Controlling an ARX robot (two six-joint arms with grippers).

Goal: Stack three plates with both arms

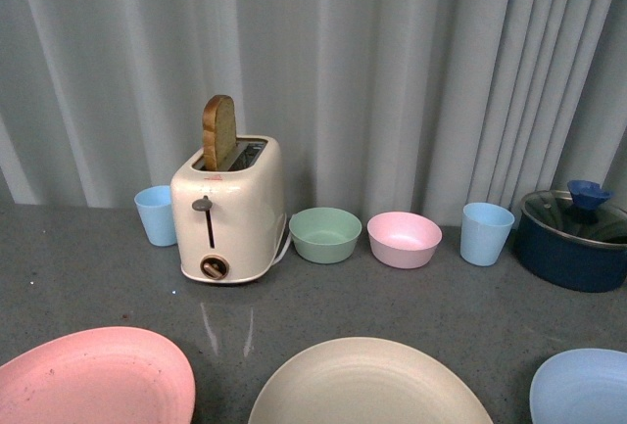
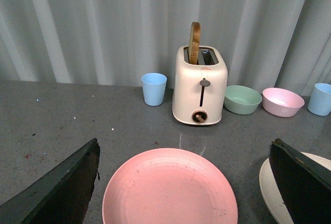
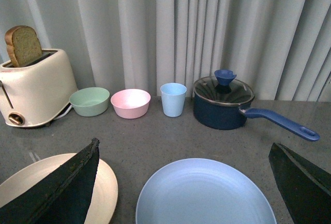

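**Front view.** Three plates lie flat and unstacked on the grey table, all on the near side of the toaster point(image 1: 227, 211). The pink plate point(image 1: 93, 375) is found nearer than the toaster and to its left. The beige plate point(image 1: 367, 385) is nearer and to its right, and the light blue plate point(image 1: 583, 385) is farthest to its right. Gaps are seen between all three plates. No arm is seen in this view.

**Left wrist view.** The left gripper point(image 2: 184, 146) is held with its jaws wide apart and nothing is held. The pink plate is framed between the two fingers, on the near side of the toaster. The edge of the beige plate is partly hidden behind one finger.

**Right wrist view.** The right gripper point(image 3: 183, 145) is likewise spread wide and empty. The light blue plate is centred between its fingers, well to the right of the toaster.

**Assessment.** Stacking is judged not yet begun, and a first rim grasp is judged to be the step in hand.
- One finger should be slid under the shallow rim and the jaws closed firmly.
- The plate should be kept level when lifted.
- It is best lowered centred onto the beige plate.
- The arms should be brought over that plate one at a time, so a collision is avoided.
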